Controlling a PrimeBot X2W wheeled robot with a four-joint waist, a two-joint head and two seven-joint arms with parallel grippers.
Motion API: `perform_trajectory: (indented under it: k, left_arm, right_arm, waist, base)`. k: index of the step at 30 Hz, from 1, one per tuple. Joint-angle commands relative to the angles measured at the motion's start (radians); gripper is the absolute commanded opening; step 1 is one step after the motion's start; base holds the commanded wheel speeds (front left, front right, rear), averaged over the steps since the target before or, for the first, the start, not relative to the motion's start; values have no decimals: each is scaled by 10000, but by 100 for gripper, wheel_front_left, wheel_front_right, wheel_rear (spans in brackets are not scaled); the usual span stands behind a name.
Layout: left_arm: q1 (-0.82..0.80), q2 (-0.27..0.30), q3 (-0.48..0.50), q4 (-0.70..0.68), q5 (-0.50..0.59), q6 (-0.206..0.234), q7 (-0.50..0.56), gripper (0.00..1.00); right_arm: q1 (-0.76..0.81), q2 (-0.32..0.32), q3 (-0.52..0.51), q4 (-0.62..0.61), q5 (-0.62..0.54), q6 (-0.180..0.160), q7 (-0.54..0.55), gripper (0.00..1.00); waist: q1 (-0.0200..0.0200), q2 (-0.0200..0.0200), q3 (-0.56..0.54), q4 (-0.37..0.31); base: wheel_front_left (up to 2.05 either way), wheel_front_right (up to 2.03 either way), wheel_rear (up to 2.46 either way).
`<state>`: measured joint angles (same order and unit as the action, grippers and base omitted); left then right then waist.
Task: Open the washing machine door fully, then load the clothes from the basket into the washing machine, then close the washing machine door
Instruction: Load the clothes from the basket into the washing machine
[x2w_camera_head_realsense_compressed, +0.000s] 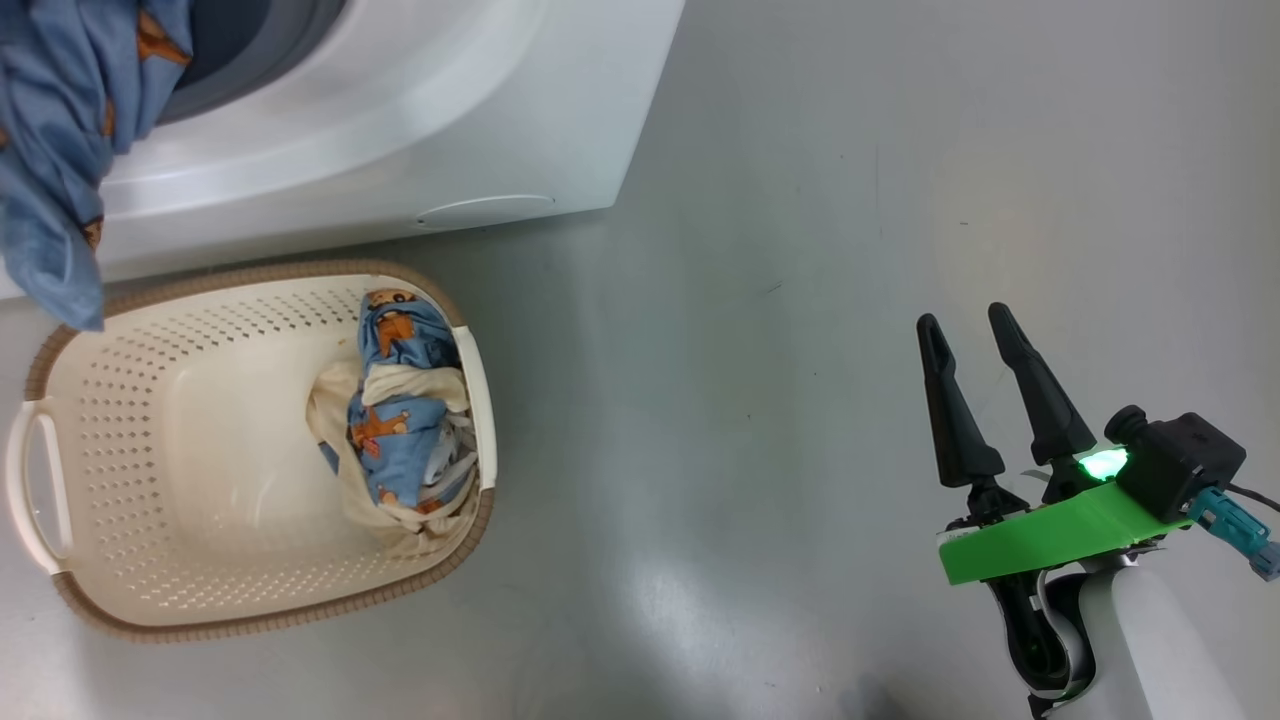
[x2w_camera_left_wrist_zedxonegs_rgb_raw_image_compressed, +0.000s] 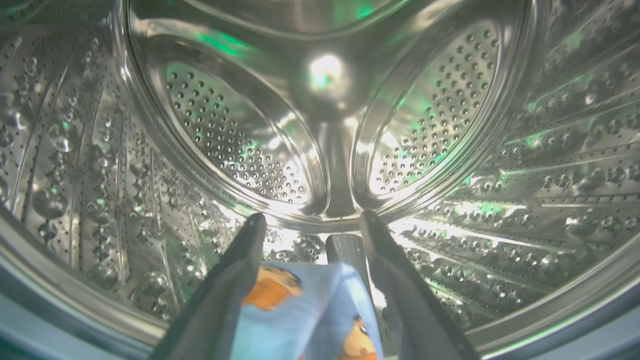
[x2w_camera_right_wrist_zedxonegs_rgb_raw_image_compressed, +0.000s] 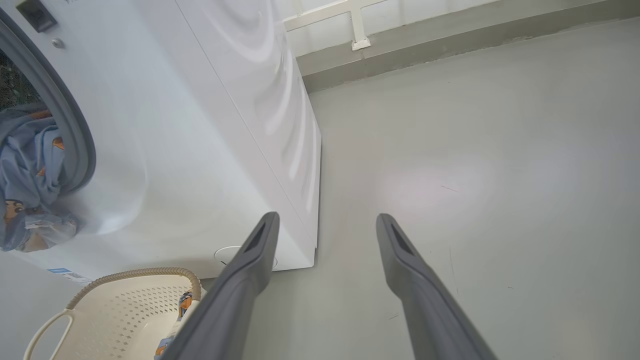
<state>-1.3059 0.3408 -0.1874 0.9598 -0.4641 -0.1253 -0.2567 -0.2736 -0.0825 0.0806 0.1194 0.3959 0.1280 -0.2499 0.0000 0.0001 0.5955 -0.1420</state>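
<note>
Inside the washing machine drum (x2w_camera_left_wrist_zedxonegs_rgb_raw_image_compressed: 450, 100): left fingers (x2w_camera_left_wrist_zedxonegs_rgb_raw_image_compressed: 240, 270) spread wide

One blue bear-print bundle (x2w_camera_left_wrist_zedxonegs_rgb_raw_image_compressed: 300, 310) lies loose between them. Another bundle (x2w_camera_head_realsense_compressed: 405, 420) sits in the basket (x2w_camera_head_realsense_compressed: 200, 560). Right fingers (x2w_camera_head_realsense_compressed: 955, 400) hang wide open, empty, above the floor (x2w_camera_head_realsense_compressed: 760, 400).

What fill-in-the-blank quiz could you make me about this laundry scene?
One bundle of bear-print clothes lies in the cream ____.
Another blue cloth lies between the left jaws inside the steel ____.
The right jaws stand ____ above the grey floor.
Missing words: basket, drum, open.
</note>
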Motion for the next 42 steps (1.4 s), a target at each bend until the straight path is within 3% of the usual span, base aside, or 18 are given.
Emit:
perform_trajectory:
  k: [1, 18, 42]
  left_arm:
    - [21, 461, 138, -118, 61, -38, -50, 100]
    - [1543, -51, -187, -701, -578, -52, -51, 100]
    - [6448, -551, 716, -4676, -44, -53, -51, 100]
  right_arm:
    - [68, 40, 191, -198, -161, 27, -118, 100]
    - [133, -187, 127, -135, -210, 27, -118, 100]
    - [510, -541, -191, -215, -260, 27, -118, 100]
  waist:
    - [0, -1, -10, 16]
    - [0, -1, -428, 521]
    - [0, -1, -943, 1327]
  base:
    - [0, 0, 0]
    - [0, 0, 0]
    - [0, 0, 0]
